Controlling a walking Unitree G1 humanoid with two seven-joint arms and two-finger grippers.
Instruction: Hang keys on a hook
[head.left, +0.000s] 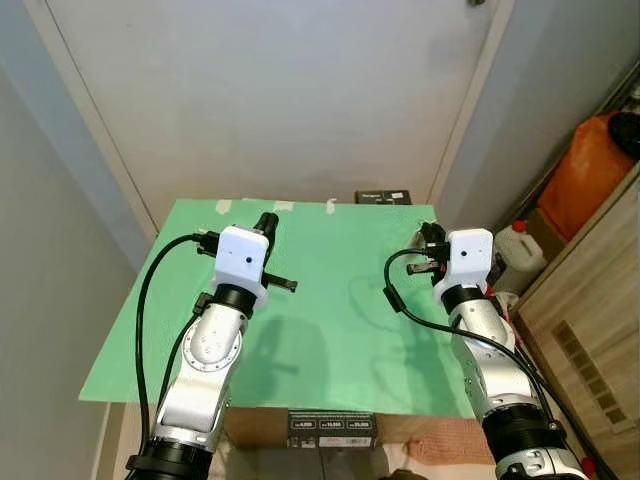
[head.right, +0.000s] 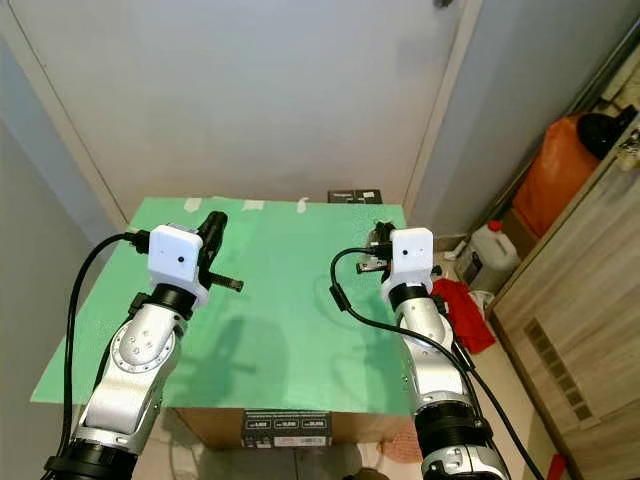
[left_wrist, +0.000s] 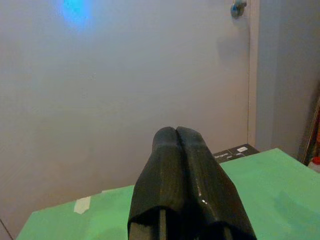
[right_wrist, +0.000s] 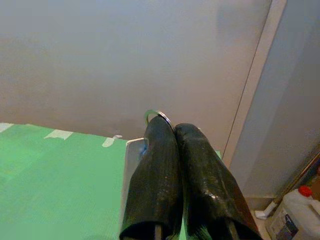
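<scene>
One key ring (right_wrist: 158, 116) sits pinched in my right pincer (right_wrist: 172, 131), and the hook (left_wrist: 238, 7) hangs well above at my twelve o'clock on the wall; left pincer (left_wrist: 177, 135) pressed together, empty.

In front of me was a green mat (head.left: 330, 330) on a cardboard box (head.left: 330, 428). A small black box (head.left: 383, 197) sat at its far edge by the white door (head.left: 270, 90). An orange bag (head.left: 590, 175) and a white jug (head.left: 518, 255) stood to my right.

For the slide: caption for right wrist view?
Right gripper shut on a key ring, raised over the green mat facing the white door.
</scene>
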